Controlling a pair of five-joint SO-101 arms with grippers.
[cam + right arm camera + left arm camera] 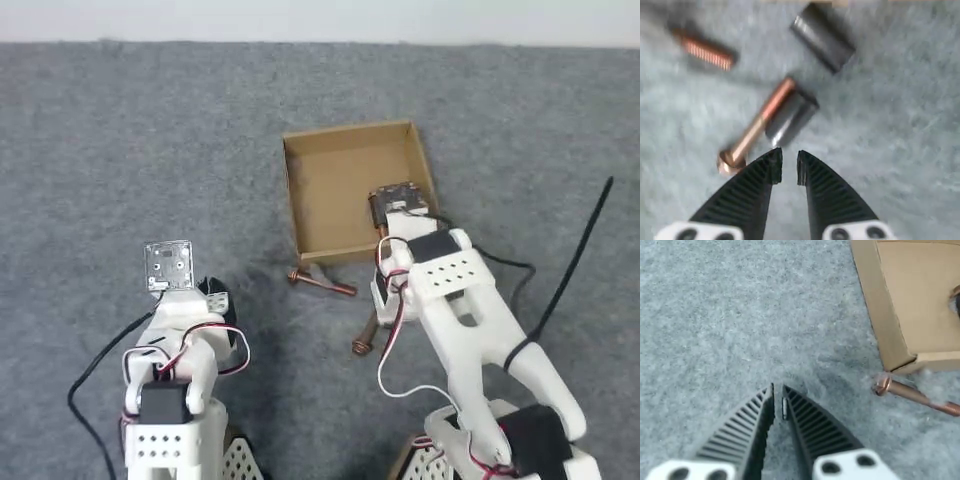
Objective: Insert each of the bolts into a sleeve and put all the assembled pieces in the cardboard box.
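Hovering over a bolt (pixel 752 135) whose tip meets a dark sleeve (pixel 790 117), the right end effector (pixel 788 160) is narrow and empty. Meanwhile the left end effector (pixel 778 392), same narrow gap, hangs over the counter (pixel 715 315), and a second bolt (pixel 915 396) lies just beside the cardboard box (pixel 880 305).

Grey felt table (pixel 120 120) carries a cardboard box (pixel 879 300) and copper bolt (pixel 917 396) ahead and to one side of the left gripper (pixel 778 390) fingers, a second bolt (pixel 751 134) touching a dark sleeve (pixel 790 117) just ahead of the right gripper (pixel 789 156) fingers, and a loose sleeve (pixel 822 36) farther beyond.
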